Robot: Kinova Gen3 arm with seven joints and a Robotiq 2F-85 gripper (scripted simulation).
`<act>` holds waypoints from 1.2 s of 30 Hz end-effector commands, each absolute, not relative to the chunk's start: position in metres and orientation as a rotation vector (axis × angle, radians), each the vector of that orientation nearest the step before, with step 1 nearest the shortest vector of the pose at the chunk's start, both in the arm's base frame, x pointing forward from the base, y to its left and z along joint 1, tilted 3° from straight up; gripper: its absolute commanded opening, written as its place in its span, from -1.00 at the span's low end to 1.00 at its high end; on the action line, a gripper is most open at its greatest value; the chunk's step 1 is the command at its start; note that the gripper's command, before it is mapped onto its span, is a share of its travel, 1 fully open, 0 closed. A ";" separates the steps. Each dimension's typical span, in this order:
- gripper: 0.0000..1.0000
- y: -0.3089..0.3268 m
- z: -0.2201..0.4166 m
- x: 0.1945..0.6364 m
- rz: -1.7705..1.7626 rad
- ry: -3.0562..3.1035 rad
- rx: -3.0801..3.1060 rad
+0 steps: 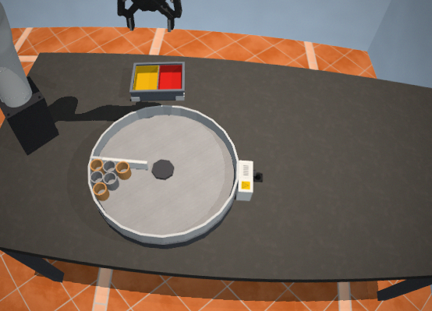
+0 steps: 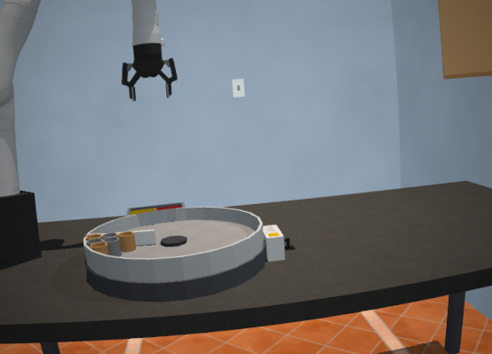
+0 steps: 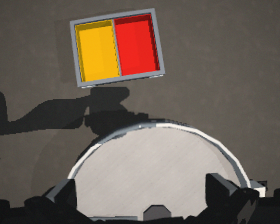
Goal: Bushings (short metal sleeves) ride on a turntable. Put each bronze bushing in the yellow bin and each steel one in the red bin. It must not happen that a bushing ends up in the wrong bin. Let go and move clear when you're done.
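Note:
My gripper (image 1: 150,29) (image 2: 150,97) (image 3: 141,191) is open and empty, high above the table. The turntable (image 1: 187,143) (image 2: 213,233) (image 3: 141,165) is a round grey disc with a raised rim. Three bronze bushings stand upright at its left side: one (image 1: 123,172) (image 2: 127,242) beside the white divider, one (image 1: 101,193) at the front, one (image 1: 97,165) in the corner by the rim. Three steel bushings stand among them. The yellow bin (image 1: 146,79) (image 3: 97,54) and red bin (image 1: 171,78) (image 3: 136,47) look empty.
The white divider (image 1: 121,160) (image 2: 145,237) runs from the rim toward the dark hub (image 1: 162,169) (image 2: 173,240) (image 3: 157,212). A white box (image 1: 245,182) (image 2: 274,244) with a yellow label stands at the turntable's right. The bins share a grey tray behind the turntable. The arm's base stands at left.

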State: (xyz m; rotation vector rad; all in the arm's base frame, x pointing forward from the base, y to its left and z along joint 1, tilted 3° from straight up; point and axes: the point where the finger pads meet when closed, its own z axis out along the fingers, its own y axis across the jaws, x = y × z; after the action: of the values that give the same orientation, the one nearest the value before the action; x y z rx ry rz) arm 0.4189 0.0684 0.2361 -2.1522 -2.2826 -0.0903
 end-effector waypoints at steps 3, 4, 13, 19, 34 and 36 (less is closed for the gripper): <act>1.00 0.068 0.237 0.419 -0.093 -2.283 -2.153; 1.00 0.068 0.237 0.419 -0.093 -2.283 -2.153; 1.00 0.068 0.237 0.419 -0.093 -2.283 -2.153; 1.00 0.068 0.237 0.419 -0.093 -2.283 -2.153; -0.62 0.015 0.170 0.410 -0.093 -2.284 -2.152; -0.62 0.015 0.170 0.410 -0.093 -2.284 -2.152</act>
State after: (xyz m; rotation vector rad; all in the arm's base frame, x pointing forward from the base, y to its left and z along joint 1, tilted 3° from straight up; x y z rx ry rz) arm 0.4128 0.0233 0.1781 -2.1384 -2.3083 -0.1097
